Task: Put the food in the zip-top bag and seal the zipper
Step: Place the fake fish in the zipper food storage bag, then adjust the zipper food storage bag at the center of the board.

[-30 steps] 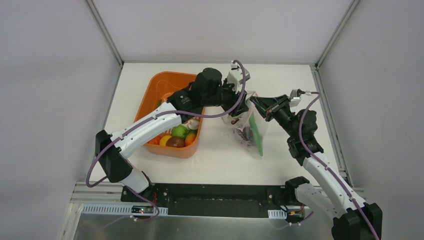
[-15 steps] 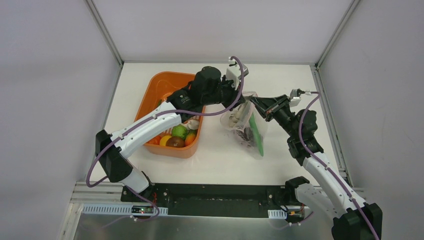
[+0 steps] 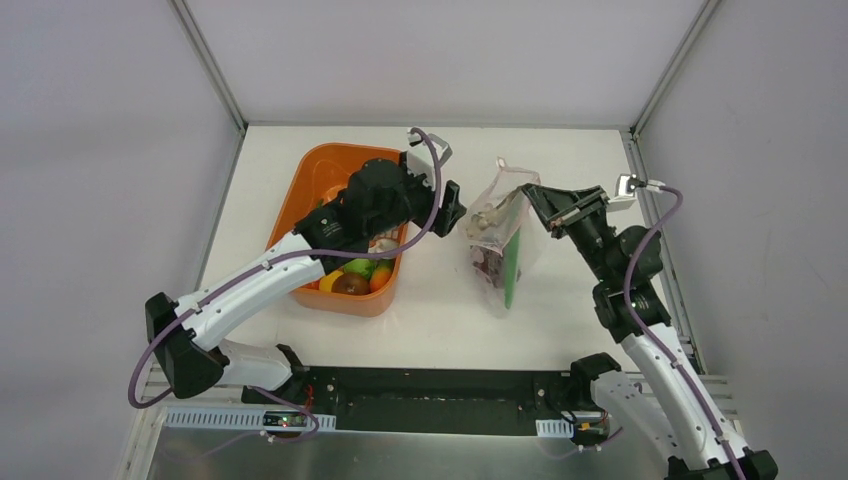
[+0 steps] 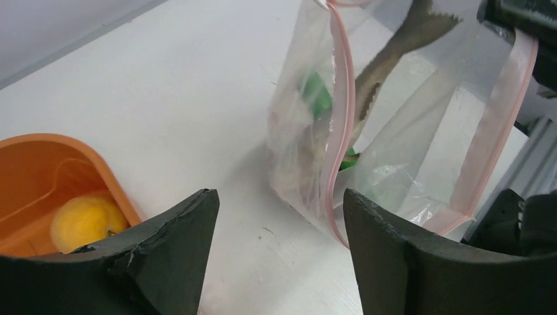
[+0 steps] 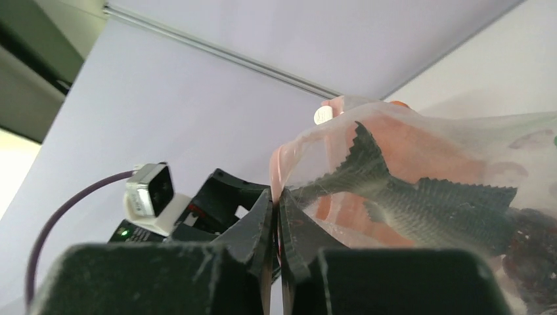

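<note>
The clear zip-top bag (image 3: 497, 250) stands on the table, its mouth up. Inside it are the grey fish (image 3: 489, 216), the long green pod (image 3: 513, 258) and the dark grapes (image 3: 486, 266). My right gripper (image 3: 533, 199) is shut on the bag's pink zipper edge (image 5: 276, 177), holding it up; the fish (image 5: 420, 197) shows through the plastic. My left gripper (image 3: 455, 207) is open and empty, just left of the bag (image 4: 394, 164). The pink zipper (image 4: 343, 98) hangs open, with the fish (image 4: 394, 46) and pod (image 4: 317, 97) behind it.
The orange basket (image 3: 325, 170) sits left of the bag under my left arm, holding green (image 3: 359, 264), brown (image 3: 350, 285) and orange (image 3: 381, 277) fruits. Its rim (image 4: 39, 141) and a yellow fruit (image 4: 84, 220) show in the left wrist view. Walls enclose the table.
My left gripper has drawn back leftward from the bag's mouth, leaving the fish inside. My right gripper, still holding the bag's edge, has shifted slightly right.
</note>
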